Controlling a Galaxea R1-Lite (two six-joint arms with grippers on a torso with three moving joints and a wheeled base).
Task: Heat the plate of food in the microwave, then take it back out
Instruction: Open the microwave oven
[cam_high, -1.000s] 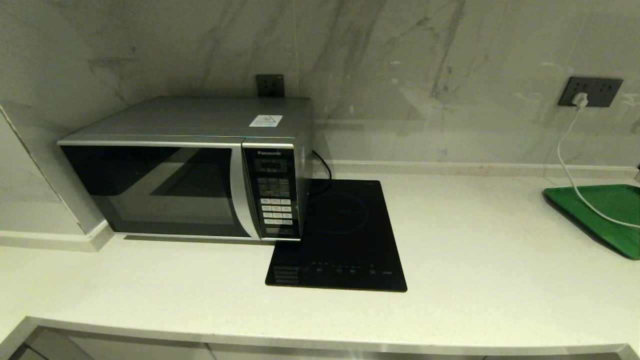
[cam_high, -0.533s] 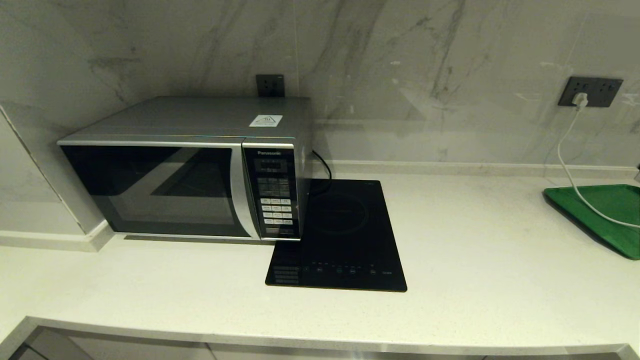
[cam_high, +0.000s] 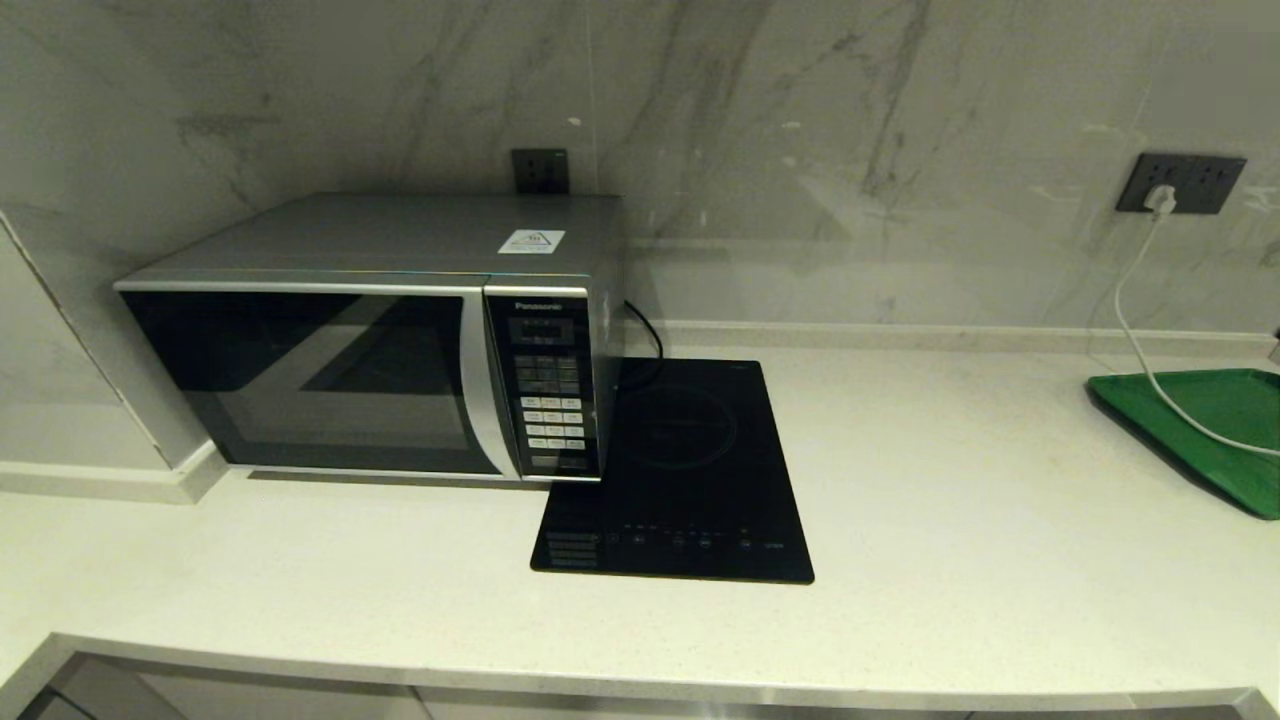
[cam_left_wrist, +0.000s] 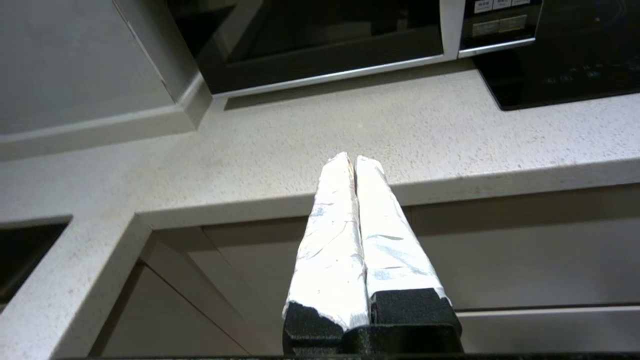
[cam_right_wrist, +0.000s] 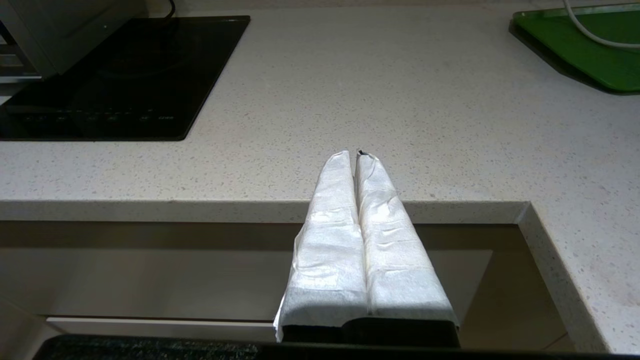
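Nearest, the left gripper (cam_left_wrist: 354, 159), its two white-wrapped fingers pressed together with nothing between them, hangs near the front edge of the pale speckled stone bench (cam_left_wrist: 300, 145), well above its top; the right gripper (cam_right_wrist: 353, 155) sits the same way, fingers closed on nothing, just off the bench's front lip further along. Neither arm appears in the head view. Ahead of the left gripper and slightly to its left, across a bare strip of bench, stands the large silver-grey Panasonic microwave (cam_high: 380, 330) with its dark glass door (cam_high: 310, 375) closed, a button panel (cam_high: 548, 385) on its right side and a small white sticker (cam_high: 531, 241) on its top; it is well apart from both grippers. Forward and to the left of the right gripper lies the flat black induction hob (cam_high: 680, 480), its back left part just beside the microwave's right side. Far off to the right of the right gripper, at the bench's edge, rests a green rectangular tray (cam_high: 1215, 425) with a white cable (cam_high: 1135, 330) trailing across it from a dark wall socket (cam_high: 1180, 183) on the marble-patterned wall (cam_high: 850, 150). The plate of food shows in none of the views; whether it is behind the microwave's dark door cannot be told.
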